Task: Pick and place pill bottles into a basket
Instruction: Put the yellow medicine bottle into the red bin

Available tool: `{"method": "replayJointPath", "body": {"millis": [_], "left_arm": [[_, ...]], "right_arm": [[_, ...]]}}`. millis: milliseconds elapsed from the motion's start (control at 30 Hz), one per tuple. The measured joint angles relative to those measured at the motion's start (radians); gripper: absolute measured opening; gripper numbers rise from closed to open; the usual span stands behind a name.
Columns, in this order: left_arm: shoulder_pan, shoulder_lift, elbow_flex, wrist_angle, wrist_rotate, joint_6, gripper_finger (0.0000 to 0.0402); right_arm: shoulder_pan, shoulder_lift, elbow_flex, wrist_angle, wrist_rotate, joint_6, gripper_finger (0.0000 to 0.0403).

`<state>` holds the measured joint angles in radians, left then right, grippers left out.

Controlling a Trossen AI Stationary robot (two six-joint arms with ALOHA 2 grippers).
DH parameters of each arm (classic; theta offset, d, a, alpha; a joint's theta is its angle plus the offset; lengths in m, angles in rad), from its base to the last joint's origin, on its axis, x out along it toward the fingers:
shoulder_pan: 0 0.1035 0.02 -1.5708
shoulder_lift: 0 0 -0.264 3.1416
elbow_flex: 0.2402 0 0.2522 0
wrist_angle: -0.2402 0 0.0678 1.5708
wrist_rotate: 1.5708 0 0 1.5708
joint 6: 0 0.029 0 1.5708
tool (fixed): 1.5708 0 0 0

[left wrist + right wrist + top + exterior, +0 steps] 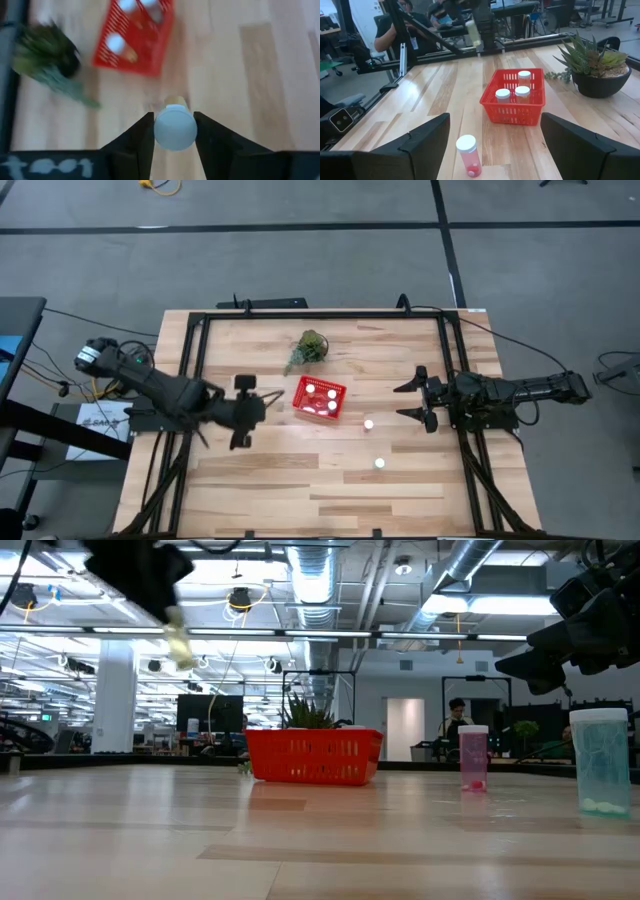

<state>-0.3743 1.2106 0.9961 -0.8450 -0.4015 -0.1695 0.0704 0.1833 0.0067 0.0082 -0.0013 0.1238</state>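
Red basket (321,399): high view, mid-table, three white bottle caps (320,398) inside; leafy plant (309,347) just behind it.
Loose bottles: two on bare wood, one (368,423) near basket's right side, one (379,463) farther toward front edge.
Left gripper (262,405): just left of basket, apart from it.
Right gripper (405,401): right of basket, fingers spread wide, holding nothing.
Low view: basket (313,756) on table centre, plant (308,712) behind; pink bottle (473,757) and clear bottle (601,761) standing upright at right; left gripper raised above table, upper left.
Left wrist view: fingers (139,140) pinching white-capped bottle (174,128) between them; basket (136,36) ahead with bottles inside.
Right wrist view: fingers (427,136) apart; pink bottle (469,155) upright between them on table; basket (514,96) beyond, three bottles inside.
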Motion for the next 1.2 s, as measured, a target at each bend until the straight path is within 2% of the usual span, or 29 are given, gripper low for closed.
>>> {"method": "replayJointPath", "body": {"millis": [100, 233, 367, 500, 733, 1000, 1200], "left_arm": [[0.097, 0.001, 0.026, 0.073, 0.019, 0.124, 0.0118], [0.242, 0.002, 0.027, 0.206, 0.148, 0.255, 0.0115], [0.379, 0.019, 0.029, 0.261, 0.287, 0.293, 0.0112], [0.471, 0.062, 0.03, 0.293, 0.41, 0.308, 0.0116], [0.512, 0.225, 0.028, 0.348, 0.522, 0.365, 0.0117], [0.512, 0.367, 0.028, 0.37, 0.527, 0.395, 0.0118], [0.512, 0.392, 0.027, 0.397, 0.528, 0.414, 0.0118]], "right_arm": [[0.0, 0.0, 0.0, 0.0, 0.0, 0.0, 0.0306], [0.0, 0.0, 0.0, 0.0, 0.0, 0.0, 0.0306], [0.0, 0.0, 0.0, 0.0, 0.0, 0.0, 0.0306], [0.0, 0.0, 0.0, 0.0, 0.0, 0.0, 0.0306], [0.0, 0.001, 0.0, 0.0, 0.0, 0.0, 0.0306], [0.0, 0.001, 0.0, 0.0, 0.0, 0.0, 0.0306], [0.0, 0.001, 0.0, 0.0, 0.0, 0.0, 0.0306]]}}
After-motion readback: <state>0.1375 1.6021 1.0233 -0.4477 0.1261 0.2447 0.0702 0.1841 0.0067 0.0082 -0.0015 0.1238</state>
